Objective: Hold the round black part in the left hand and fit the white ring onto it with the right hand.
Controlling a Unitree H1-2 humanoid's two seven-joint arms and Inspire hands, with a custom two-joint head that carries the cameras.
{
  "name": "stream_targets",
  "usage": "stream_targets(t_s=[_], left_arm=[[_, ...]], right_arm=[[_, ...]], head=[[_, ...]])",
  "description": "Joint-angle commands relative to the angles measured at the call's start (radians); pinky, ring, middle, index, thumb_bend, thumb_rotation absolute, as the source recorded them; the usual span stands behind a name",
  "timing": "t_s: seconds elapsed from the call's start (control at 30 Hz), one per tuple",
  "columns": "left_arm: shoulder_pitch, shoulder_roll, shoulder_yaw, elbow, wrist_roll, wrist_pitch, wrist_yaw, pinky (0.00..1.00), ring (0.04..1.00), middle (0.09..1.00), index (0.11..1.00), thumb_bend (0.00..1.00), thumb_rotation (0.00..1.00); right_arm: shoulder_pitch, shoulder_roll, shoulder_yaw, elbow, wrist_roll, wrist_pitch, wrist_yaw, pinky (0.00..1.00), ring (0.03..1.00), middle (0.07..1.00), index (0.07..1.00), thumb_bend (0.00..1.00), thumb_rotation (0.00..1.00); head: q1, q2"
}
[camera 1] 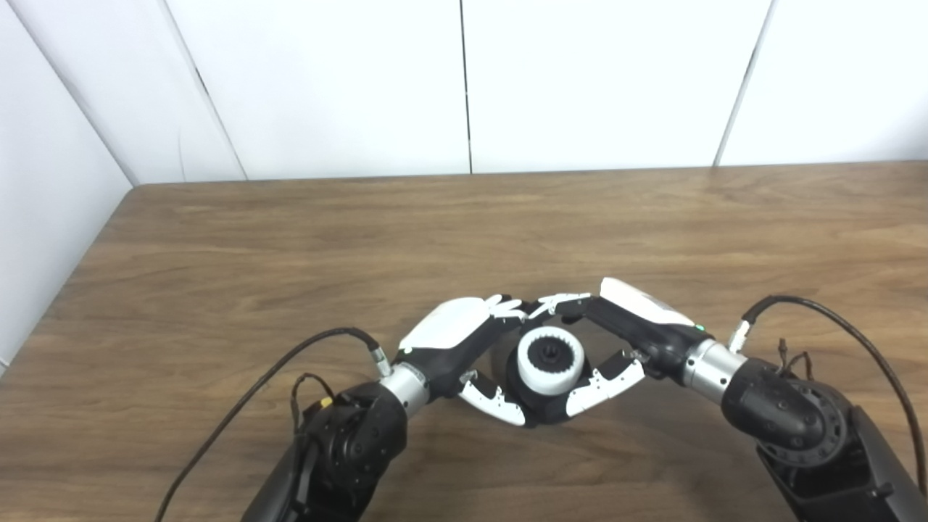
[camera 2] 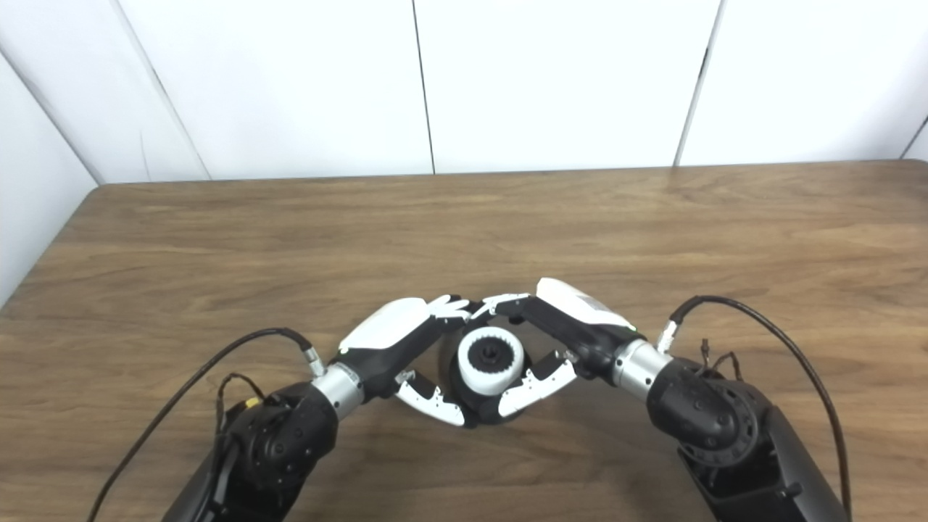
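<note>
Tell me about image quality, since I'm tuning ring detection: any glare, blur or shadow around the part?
Left eye view: white ring soft but readable, teeth faintly visible; no glare. Right eye view: similarly soft, with faint shadows on the table beneath the left hand and right hand.

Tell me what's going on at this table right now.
A humanoid robot has both hands together over a wooden table, near its front edge. The left hand and the right hand close in from either side around a round black part with a white ring around it. The ring looks seated on the part already, its black centre showing through the middle. Which hand bears the load cannot be told; both appear to touch the assembly.
</note>
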Motion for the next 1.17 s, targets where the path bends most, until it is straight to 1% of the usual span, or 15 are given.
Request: stream_targets(t_s=[0.0,0.1,0.27,0.47,0.63,0.77,0.9,0.97,1.13], left_arm=[[-0.029,0.010,0.013,-0.042,0.017,0.015,0.000,0.88,1.000,0.970,0.853,1.00,0.25],[-0.027,0.014,0.021,-0.054,0.022,0.025,-0.007,0.89,1.000,0.975,0.875,1.00,0.24],[-0.021,0.025,0.034,-0.069,0.012,0.034,-0.014,0.88,1.000,0.984,0.884,1.00,0.24],[-0.015,0.040,0.055,-0.084,-0.017,0.049,-0.034,0.92,1.000,0.997,0.911,1.00,0.26],[-0.004,0.049,0.073,-0.097,-0.029,0.061,-0.043,0.92,1.000,1.000,0.938,1.00,0.27],[0.010,0.061,0.089,-0.101,-0.046,0.051,-0.030,0.95,1.000,1.000,0.948,1.00,0.26],[0.029,0.073,0.112,-0.094,-0.039,0.036,0.007,0.95,1.000,0.985,0.933,1.00,0.24],[0.038,0.079,0.124,-0.092,-0.039,0.031,0.019,0.94,1.000,0.983,0.931,1.00,0.23],[0.052,0.091,0.154,-0.102,-0.051,0.047,0.026,0.93,1.000,0.986,0.933,1.00,0.22]], right_arm=[[-0.034,-0.005,-0.018,-0.020,0.004,-0.028,-0.023,0.82,0.928,0.895,0.771,0.97,0.39],[-0.034,-0.008,-0.024,-0.021,0.002,-0.025,-0.023,0.82,0.937,0.907,0.784,0.97,0.38],[-0.030,-0.012,-0.039,-0.029,0.001,-0.017,-0.022,0.83,0.942,0.910,0.797,0.97,0.38],[-0.023,-0.011,-0.063,-0.032,0.008,0.000,-0.022,0.85,0.952,0.915,0.802,0.97,0.37],[-0.012,-0.009,-0.090,-0.027,0.011,0.002,-0.030,0.86,0.945,0.913,0.799,0.99,0.40],[-0.004,-0.009,-0.109,-0.021,0.020,-0.007,-0.038,0.87,0.947,0.917,0.805,0.98,0.41],[0.006,-0.015,-0.131,-0.005,0.022,-0.022,-0.057,0.86,0.935,0.915,0.808,0.97,0.40],[0.011,-0.015,-0.142,0.003,0.025,-0.016,-0.064,0.86,0.936,0.917,0.809,0.96,0.39],[0.024,-0.019,-0.162,0.022,0.034,-0.019,-0.087,0.88,0.946,0.926,0.813,0.98,0.40]], head=[[0.002,0.001],[0.005,0.003],[0.008,0.005],[0.008,0.006],[0.009,0.006],[0.008,0.006],[-0.001,0.004],[-0.006,0.002],[-0.010,0.001]])
